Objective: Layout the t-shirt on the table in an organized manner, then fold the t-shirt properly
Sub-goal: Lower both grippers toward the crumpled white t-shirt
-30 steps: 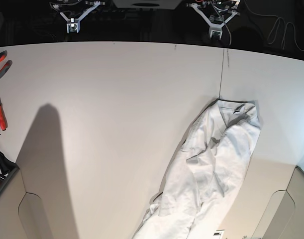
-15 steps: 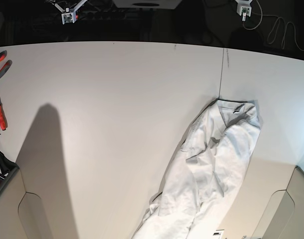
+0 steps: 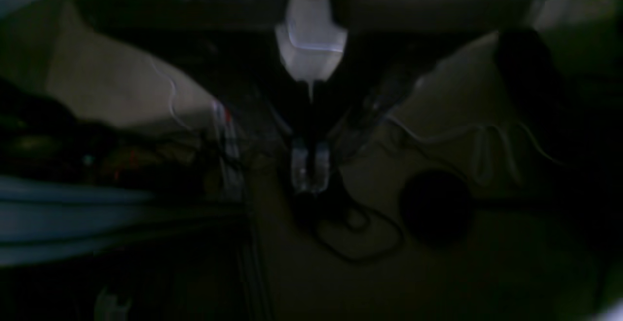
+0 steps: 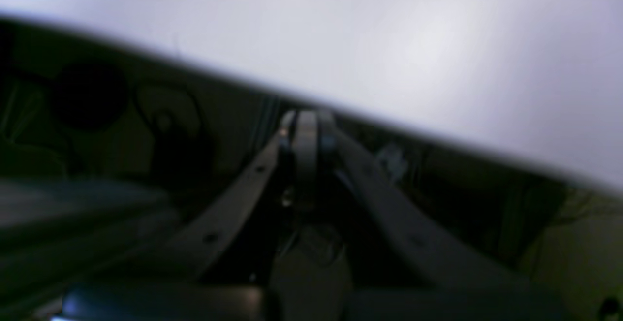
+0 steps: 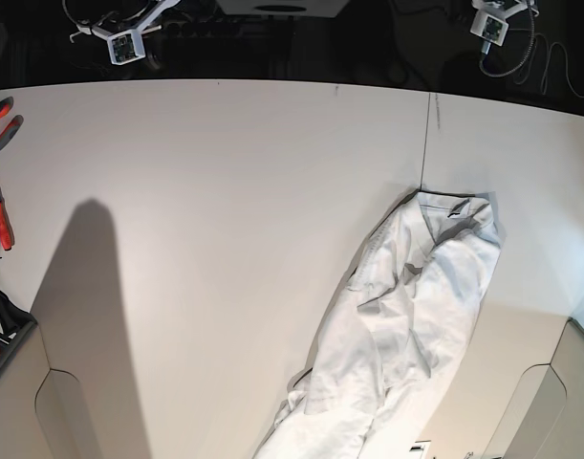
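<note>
shirt lying bunched, both arms up and away

i am seeing the t-shirt point(image 5: 406, 330) lying crumpled in a long diagonal heap on the table point(image 5: 205, 191), running off the near edge. the left gripper point(image 3: 309, 167) and right gripper point(image 4: 305, 131) are both sitting pinched together, empty, beyond the far edge, well apart from the cloth

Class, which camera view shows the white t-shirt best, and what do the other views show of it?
The base view: the t-shirt lies bunched in a long crumpled strip on the table, almost wholly visible. The two wrist views are dark and blurred and show none of it.
</note>
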